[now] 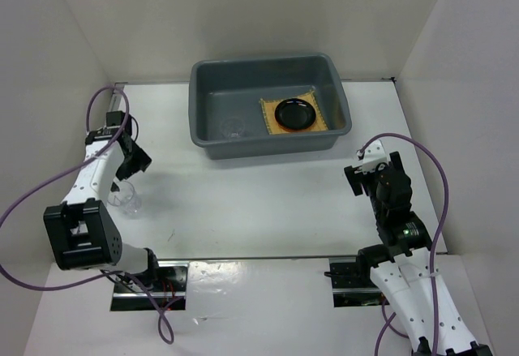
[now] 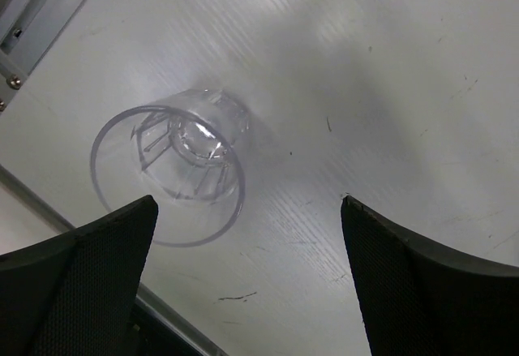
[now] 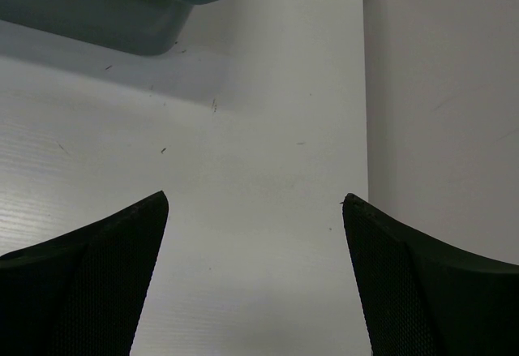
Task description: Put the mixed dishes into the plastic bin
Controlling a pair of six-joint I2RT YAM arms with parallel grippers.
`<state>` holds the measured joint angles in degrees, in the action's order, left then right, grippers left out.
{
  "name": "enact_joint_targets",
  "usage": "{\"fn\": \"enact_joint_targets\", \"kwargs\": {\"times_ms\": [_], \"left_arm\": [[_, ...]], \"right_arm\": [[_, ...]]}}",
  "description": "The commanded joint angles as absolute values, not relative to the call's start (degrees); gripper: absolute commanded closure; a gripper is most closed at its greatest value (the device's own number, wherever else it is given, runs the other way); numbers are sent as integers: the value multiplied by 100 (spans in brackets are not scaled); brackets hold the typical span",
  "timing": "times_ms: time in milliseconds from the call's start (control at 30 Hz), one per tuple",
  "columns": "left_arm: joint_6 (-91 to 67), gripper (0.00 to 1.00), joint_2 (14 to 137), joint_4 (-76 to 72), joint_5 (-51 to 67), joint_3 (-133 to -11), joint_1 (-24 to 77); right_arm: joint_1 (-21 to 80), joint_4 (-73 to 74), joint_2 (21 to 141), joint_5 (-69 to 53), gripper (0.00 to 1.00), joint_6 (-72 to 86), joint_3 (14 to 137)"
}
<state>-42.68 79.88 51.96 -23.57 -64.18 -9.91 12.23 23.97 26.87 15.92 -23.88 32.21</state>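
Your left hand [image 2: 247,210] is holding its black, mesh-textured fingers [image 2: 89,283] wide apart, gripping nothing. The small clear ribbed glass [image 2: 174,173] is standing upright just ahead of the left finger, which is cutting off part of its rim. It is resting on the white, finely grained, lightly scuffed tabletop [image 2: 389,88].

The large grey plastic bin with rounded corners [image 1: 243,141] is sitting well ahead and to the right of that hand. It is holding a square tan woven mat [image 1: 324,121] with a glossy round black plate [image 1: 295,113] on top. A second clear glass [image 1: 233,126] is showing only faintly inside.

Your right hand [image 3: 255,210] is also hanging open over bare tabletop, with the bin's corner cropped ahead-left and a plain white wall panel [image 3: 446,88] to its right.
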Motion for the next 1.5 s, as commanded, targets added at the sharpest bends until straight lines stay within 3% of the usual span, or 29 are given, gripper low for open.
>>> {"fn": "enact_joint_targets", "kwargs": {"times_ms": [0,233,367,400,433,533,767,900,967,1000,1233,1367,1400,1467], "left_arm": [[-3999,0,8331,4799,-1996,-6425,-1116],[-3894,3,8938,4544,-1662,-6302,-1116],[-3762,36,9193,4421,-1442,-6302,-1169],[-3762,64,9193,4421,-1441,-6363,-1169],[-3762,77,9193,4421,-1441,-6424,-1230],[-3709,100,9333,4762,-1713,-7003,-1230],[-4762,100,9072,4749,-2232,-9526,-1230],[-5193,100,7789,1492,-891,-8396,-1230],[-5555,100,8093,1265,-748,-8690,-1230],[-5424,100,8364,1396,-625,-9415,-1117],[-3869,100,10210,2283,-556,-11309,-54],[-2474,100,12010,3951,-19,-14178,482],[-2278,100,12998,4860,104,-16021,710],[-2162,100,13770,5509,419,-17495,844]], "right_arm": [[1274,2171,2698,1652,7,-2355,3182],[1274,2171,2698,1705,7,-2355,3182],[1274,2171,2698,1705,7,-2355,3182],[1274,2171,2698,1705,7,-2355,3182],[1274,2171,2698,1705,7,-2355,3182],[1274,2171,2698,1705,7,-2355,3182],[1274,2171,2698,1644,7,-2355,3182],[1274,2171,2760,1591,7,-2408,3182],[1274,2171,2760,1591,7,-2408,3182],[1274,2171,2812,1643,7,-2408,3182],[1274,2171,2813,1696,7,-2408,3182],[1327,2171,2813,1696,7,-2408,3182],[1327,2171,2813,1696,7,-2408,3182],[1379,2171,2813,1696,7,-2408,3182]]}}
